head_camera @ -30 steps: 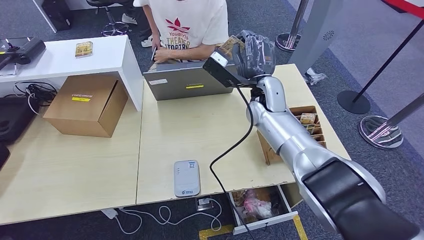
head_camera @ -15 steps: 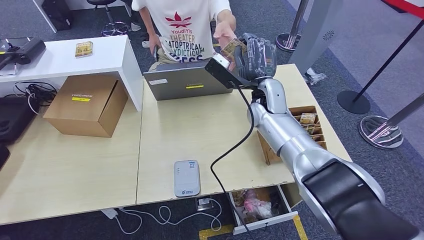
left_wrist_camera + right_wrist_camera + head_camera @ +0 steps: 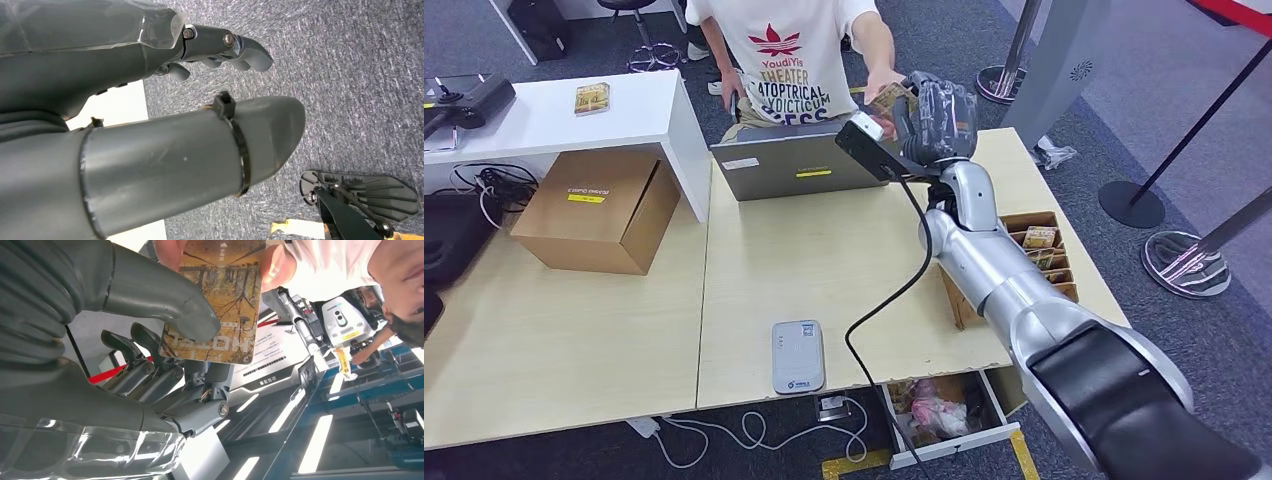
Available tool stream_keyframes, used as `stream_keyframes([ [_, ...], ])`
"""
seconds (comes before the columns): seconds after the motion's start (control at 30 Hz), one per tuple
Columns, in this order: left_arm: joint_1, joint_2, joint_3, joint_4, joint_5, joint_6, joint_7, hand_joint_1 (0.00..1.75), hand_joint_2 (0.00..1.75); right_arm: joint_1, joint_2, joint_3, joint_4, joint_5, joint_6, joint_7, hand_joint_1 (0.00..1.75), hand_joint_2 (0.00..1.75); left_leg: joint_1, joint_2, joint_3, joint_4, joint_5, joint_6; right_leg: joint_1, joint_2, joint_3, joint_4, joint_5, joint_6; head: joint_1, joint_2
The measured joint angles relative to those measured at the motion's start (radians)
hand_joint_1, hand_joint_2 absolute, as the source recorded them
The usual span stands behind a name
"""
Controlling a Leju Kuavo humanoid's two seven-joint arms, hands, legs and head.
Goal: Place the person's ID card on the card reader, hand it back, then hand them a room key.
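Right robot hand (image 3: 125, 355) pinches room key (image 3: 220, 305); person's hand (image 3: 883, 82) touching it.

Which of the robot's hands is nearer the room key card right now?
Right. The right hand pinches the room key card, raised toward the person's hand. The left hand hangs low over carpet, away from the card.

The brown, tree-printed key card (image 3: 220, 300) is pinched in the right hand (image 3: 936, 108), with the person's hand (image 3: 881, 82) touching its far end. The white card reader (image 3: 797, 356) lies flat near the desk's front edge.
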State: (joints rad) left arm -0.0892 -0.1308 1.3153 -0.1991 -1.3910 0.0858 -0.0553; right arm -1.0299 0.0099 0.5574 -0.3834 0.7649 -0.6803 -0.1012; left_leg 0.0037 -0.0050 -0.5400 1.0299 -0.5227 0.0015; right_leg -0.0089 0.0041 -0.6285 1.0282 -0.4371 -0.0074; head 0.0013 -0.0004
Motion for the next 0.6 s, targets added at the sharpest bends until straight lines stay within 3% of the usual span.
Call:
stream_keyframes([
  [0.03,0.000,0.000,0.000,0.000,0.000,0.000,0.000,0.00,0.00,0.001,0.000,0.000,0.000,0.001,0.000,0.000,1.47,1.75,0.000,0.000,0.000,0.000,0.000,0.000,0.000,0.000,0.000,0.000,0.000,0.000,0.000,0.000],
  [0.13,0.000,0.000,0.000,0.000,0.002,0.000,0.000,0.00,0.00,0.001,0.000,-0.001,0.000,0.001,0.003,0.000,0.37,1.75,0.000,0.000,0.000,0.000,0.000,0.000,0.000,0.000,0.000,0.000,0.000,0.000,0.000,0.000],
  [0.17,0.000,0.000,0.000,0.000,0.004,0.000,0.001,0.00,0.00,0.001,0.000,-0.001,0.000,0.001,0.005,0.000,0.10,1.75,0.000,0.000,0.000,0.000,0.000,0.000,0.000,0.000,0.000,0.000,0.000,0.000,0.000,0.000],
  [0.2,0.000,0.000,0.000,0.000,0.007,0.000,0.001,0.00,0.00,0.002,0.000,-0.001,0.000,0.001,0.010,-0.002,0.01,1.75,0.000,0.000,0.000,0.000,0.000,0.000,0.000,0.000,0.000,0.000,0.000,0.000,0.000,0.000],
  [0.6,0.000,-0.002,0.000,0.000,0.034,0.007,0.013,0.00,0.00,0.008,0.006,-0.001,-0.008,-0.008,0.067,-0.057,0.00,1.75,0.000,0.000,0.000,0.000,0.000,0.000,0.000,0.000,0.000,0.000,0.000,0.000,0.000,0.000],
])
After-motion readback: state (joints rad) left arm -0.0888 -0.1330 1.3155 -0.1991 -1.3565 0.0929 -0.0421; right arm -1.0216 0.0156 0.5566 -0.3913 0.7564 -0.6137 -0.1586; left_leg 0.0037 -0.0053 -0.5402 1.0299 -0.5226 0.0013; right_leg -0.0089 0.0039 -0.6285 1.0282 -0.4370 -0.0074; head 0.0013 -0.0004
